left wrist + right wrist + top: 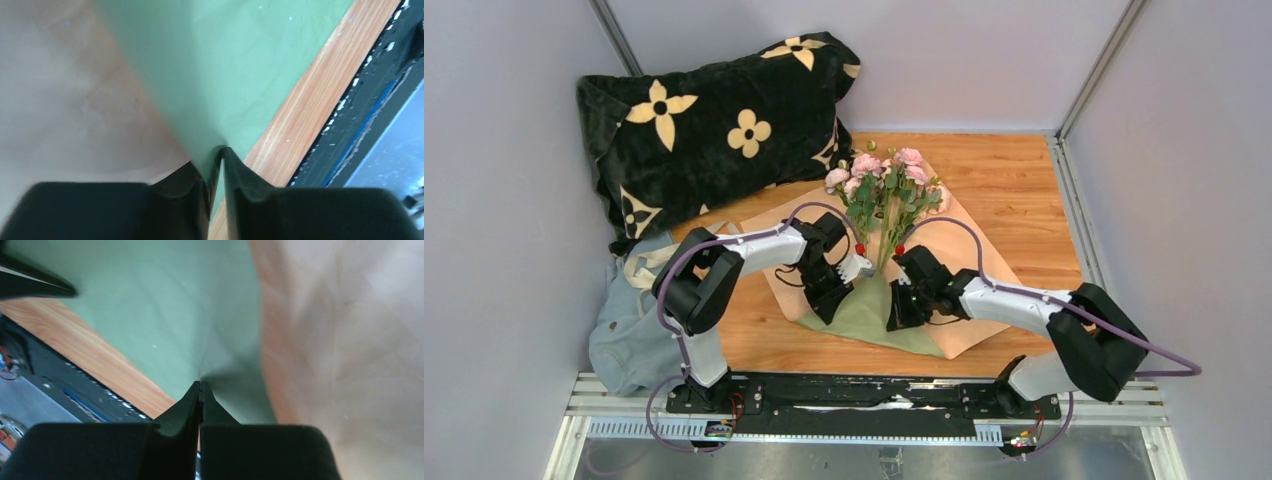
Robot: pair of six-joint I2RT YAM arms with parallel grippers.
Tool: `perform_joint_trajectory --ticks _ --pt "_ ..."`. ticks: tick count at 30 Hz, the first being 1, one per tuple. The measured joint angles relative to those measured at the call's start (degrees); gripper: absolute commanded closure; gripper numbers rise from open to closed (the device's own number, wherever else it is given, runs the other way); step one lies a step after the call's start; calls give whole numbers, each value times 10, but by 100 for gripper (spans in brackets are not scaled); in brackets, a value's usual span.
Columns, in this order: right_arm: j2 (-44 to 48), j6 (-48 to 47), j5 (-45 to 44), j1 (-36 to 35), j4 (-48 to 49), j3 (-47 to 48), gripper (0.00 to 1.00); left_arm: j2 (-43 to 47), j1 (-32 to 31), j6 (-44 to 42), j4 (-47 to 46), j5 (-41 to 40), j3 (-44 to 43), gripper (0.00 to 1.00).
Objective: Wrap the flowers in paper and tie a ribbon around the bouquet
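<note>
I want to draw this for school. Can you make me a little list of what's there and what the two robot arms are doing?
flowers: pink bunch in the middle, blooms pointing away from the arms
green paper: on top of the tan paper, under the stems
left jaws: pinching the green paper, paper between them
right jaws: shut on the green paper
pillow: black, far left
cloth: blue-grey, near left
</note>
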State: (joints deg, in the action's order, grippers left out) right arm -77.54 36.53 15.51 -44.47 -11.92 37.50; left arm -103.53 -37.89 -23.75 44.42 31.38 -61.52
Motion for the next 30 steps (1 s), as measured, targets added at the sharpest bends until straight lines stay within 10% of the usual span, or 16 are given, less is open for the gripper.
perform_joint_trajectory --ticks 9,14,18,21,30 --pt "-21 4 44 19 65 -55 100 20 84 21 20 -50 -111 46" --pt "-21 14 45 22 69 -57 100 155 118 54 -14 -80 -123 81" --pt "-30 28 54 25 81 -57 100 208 -40 49 -23 -29 -33 100" --pt "-43 40 66 27 92 -54 100 135 -105 42 -12 0 8 100" --pt "-60 65 78 29 106 -48 100 6 -11 97 -31 2 17 100"
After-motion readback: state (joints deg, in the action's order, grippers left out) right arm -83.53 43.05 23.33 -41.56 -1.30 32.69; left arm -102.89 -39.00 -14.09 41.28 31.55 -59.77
